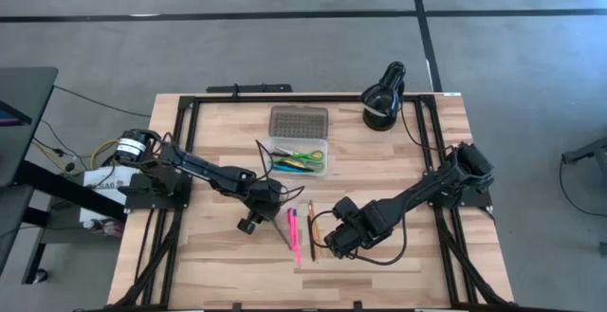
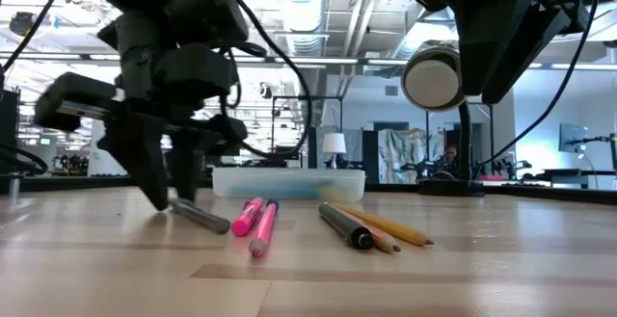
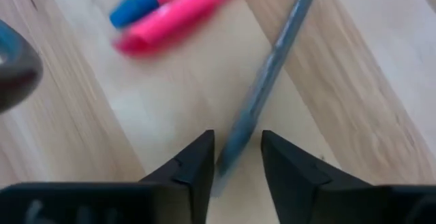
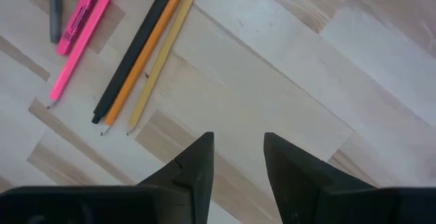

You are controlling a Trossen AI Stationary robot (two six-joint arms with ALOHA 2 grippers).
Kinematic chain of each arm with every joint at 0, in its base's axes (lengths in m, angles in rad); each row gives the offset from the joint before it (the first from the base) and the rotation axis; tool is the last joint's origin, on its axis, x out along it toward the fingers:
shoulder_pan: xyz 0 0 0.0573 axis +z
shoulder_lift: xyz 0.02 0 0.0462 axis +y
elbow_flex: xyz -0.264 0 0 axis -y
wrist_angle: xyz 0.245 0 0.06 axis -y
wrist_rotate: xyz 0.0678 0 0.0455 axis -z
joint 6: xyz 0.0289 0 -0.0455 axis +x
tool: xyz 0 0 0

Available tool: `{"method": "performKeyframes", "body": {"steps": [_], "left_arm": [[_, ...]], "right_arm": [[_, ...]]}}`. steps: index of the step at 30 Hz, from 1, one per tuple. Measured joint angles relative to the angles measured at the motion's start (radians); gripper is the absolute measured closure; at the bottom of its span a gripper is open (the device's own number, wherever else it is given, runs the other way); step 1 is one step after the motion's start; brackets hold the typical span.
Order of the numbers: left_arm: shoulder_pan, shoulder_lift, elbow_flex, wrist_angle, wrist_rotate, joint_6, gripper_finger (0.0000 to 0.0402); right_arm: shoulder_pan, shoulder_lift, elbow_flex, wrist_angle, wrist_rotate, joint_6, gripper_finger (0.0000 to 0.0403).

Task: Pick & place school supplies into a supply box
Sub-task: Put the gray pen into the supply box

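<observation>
While scissors and some pens already lie in the supply box (image 1: pixel 298 155) near the counter's far edge, six remain mid-counter; left gripper (image 3: pixel 235 157) jaws straddle the grey pen (image 3: pixel 269 81), unclosed; right gripper (image 4: pixel 237 157) jaws apart, empty.

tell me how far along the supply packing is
Partly done. The supply box sits open and already holds several items, green and yellow among them. In hand: the left hand is down at the table, fingers open around one end of the grey pen, not yet lifted. Left: two pink markers, two pencils and a black pen. The right hand hovers open, empty.
</observation>
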Motion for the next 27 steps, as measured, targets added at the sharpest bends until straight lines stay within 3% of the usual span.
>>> {"method": "performKeyframes", "body": {"steps": [8,16,20,27], "left_arm": [[0.0,-0.078,-0.005,-0.19,-0.034,0.001,0.0342],[0.0,-0.138,-0.005,-0.125,-0.001,-0.028,0.0345],[0.0,-0.143,-0.005,-0.081,0.046,-0.027,0.0323],[-0.039,-0.143,-0.003,0.048,0.053,0.018,0.0246]], "right_arm": [[-0.001,0.0,0.0,-0.002,0.02,-0.01,0.0282],[-0.002,0.0,0.0,-0.001,0.022,-0.026,0.0282],[-0.002,0.0,0.0,0.0,0.022,-0.026,0.0282],[-0.008,0.0,0.0,0.001,0.022,-0.026,0.0282]]}}
